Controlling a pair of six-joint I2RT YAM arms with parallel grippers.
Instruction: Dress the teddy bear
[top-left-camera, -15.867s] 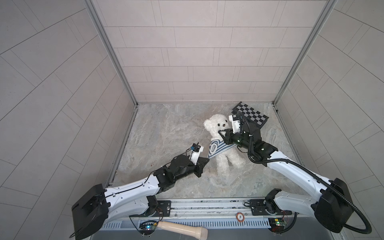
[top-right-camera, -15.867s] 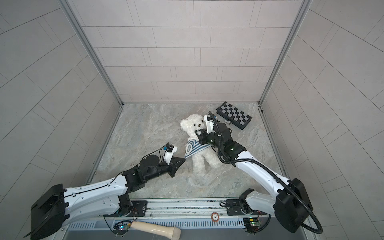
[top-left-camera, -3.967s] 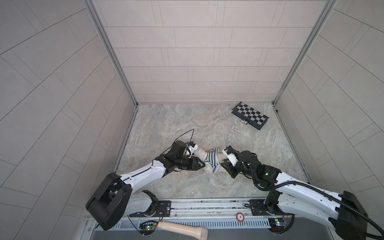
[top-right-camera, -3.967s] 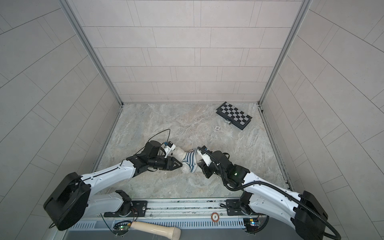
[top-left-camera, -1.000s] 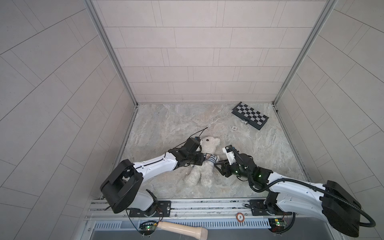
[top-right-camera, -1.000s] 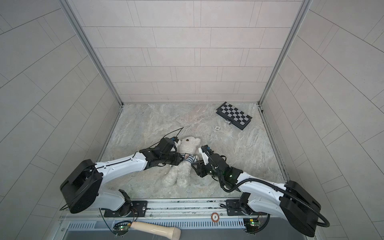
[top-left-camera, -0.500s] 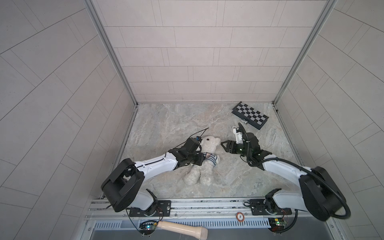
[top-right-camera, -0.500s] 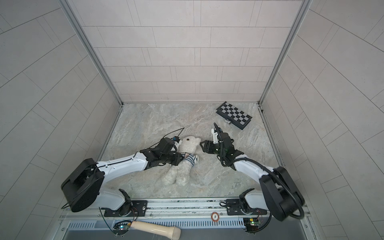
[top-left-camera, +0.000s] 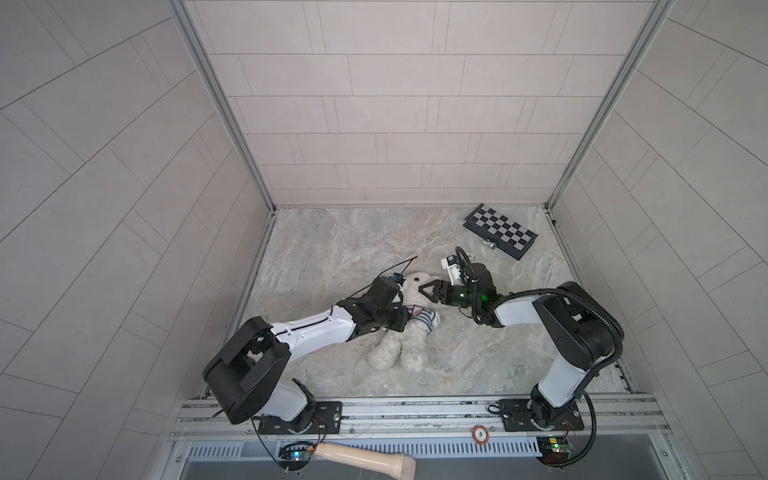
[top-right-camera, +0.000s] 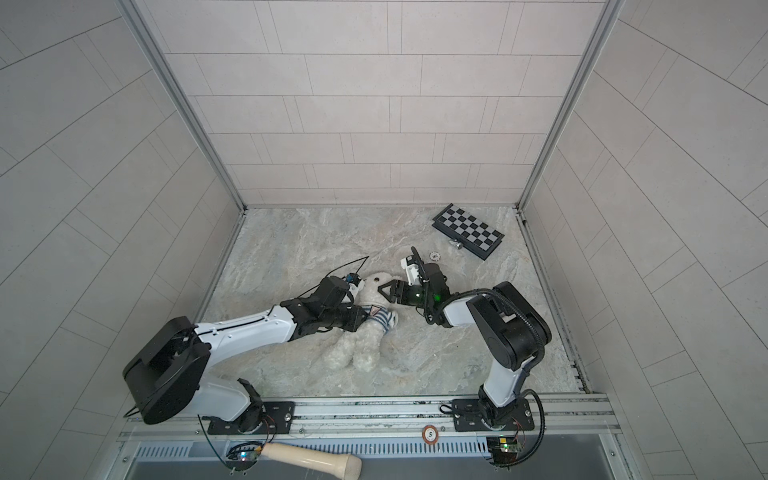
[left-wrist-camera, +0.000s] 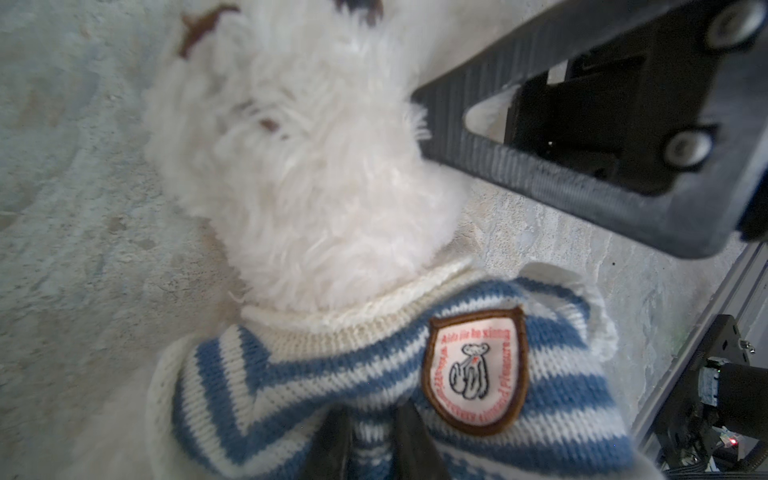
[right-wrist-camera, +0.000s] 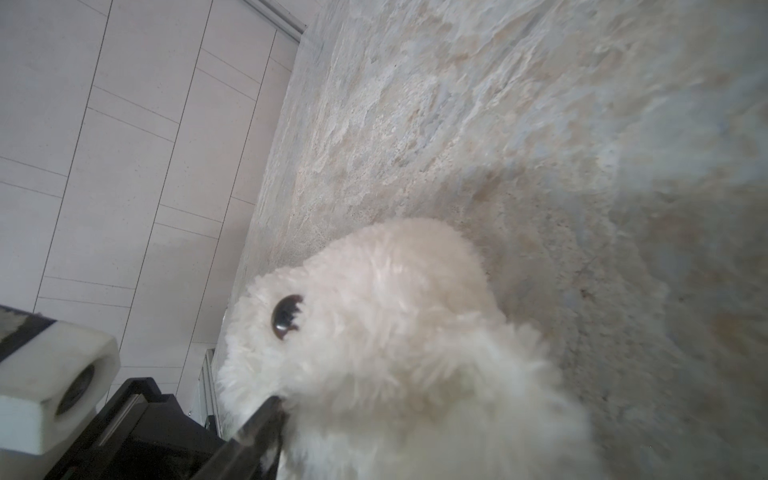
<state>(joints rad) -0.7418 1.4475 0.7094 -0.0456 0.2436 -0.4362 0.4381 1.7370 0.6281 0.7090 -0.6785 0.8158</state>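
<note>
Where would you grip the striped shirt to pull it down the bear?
Likely the lower hem of the striped shirt, on the side opposite the left gripper, approached from the feet end: it sits bunched high on the teddy bear, lying face up.

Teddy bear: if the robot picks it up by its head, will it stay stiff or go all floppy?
Probably floppy: the teddy bear lies slumped with its legs splayed loosely, so they would likely dangle. Its fluffy fur looks soft, so it should squash when squeezed, not break. Its knitted striped sweater may bunch when tugged.
</note>
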